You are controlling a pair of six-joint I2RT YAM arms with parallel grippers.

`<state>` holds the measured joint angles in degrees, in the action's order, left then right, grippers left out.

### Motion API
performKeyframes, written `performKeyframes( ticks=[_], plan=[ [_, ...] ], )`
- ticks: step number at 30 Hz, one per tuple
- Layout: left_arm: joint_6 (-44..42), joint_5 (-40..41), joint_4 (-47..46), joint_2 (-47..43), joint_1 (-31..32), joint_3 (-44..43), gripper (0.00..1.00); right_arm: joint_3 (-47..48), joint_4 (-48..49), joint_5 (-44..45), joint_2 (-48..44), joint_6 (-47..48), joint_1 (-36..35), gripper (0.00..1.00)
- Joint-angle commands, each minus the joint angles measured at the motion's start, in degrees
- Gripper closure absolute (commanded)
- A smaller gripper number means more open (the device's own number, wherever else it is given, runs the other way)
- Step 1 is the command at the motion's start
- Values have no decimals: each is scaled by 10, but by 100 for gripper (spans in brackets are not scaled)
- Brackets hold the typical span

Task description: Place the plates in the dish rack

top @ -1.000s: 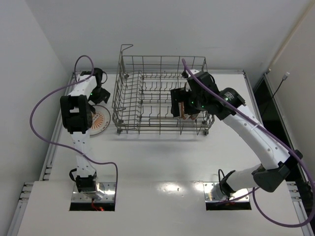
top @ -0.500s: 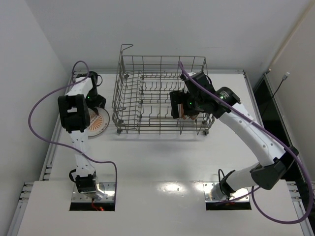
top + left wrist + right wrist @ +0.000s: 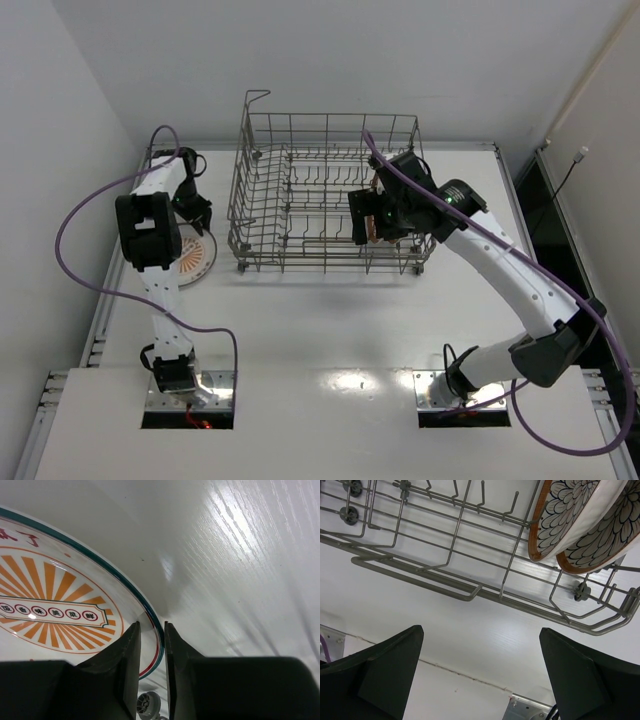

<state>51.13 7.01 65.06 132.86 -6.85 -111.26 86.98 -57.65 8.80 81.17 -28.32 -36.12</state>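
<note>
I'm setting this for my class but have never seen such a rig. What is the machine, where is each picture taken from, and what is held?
Two robot arms stand on a white table, each ending in a two-finger gripper. One picture looks down from above; the others come from wrist cameras. A wire dish rack holds two floral plates on edge. The left gripper pinches the rim of a sunburst plate lying flat beside the rack. The right gripper is open and empty at the rack.
</note>
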Motion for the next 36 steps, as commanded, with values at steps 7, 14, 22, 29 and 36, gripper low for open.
performKeyframes(
  ticks=[7,14,22,29,36],
  plan=[
    [30,-103,-70,-101,-4,-30,100,-7,3,-5,-17,-2,3,0],
    [49,-122,-92,-173,-4,-49,100,-17,22,-5,-43,8,3,0],
    [43,-134,-114,-234,-10,-67,100,-17,22,-12,-43,8,3,0],
    [43,-146,-146,-285,-10,-77,100,-23,22,-12,-65,13,8,0],
    [43,-159,-224,-317,-29,-151,100,-11,-13,60,-98,-1,8,0]
  ],
)
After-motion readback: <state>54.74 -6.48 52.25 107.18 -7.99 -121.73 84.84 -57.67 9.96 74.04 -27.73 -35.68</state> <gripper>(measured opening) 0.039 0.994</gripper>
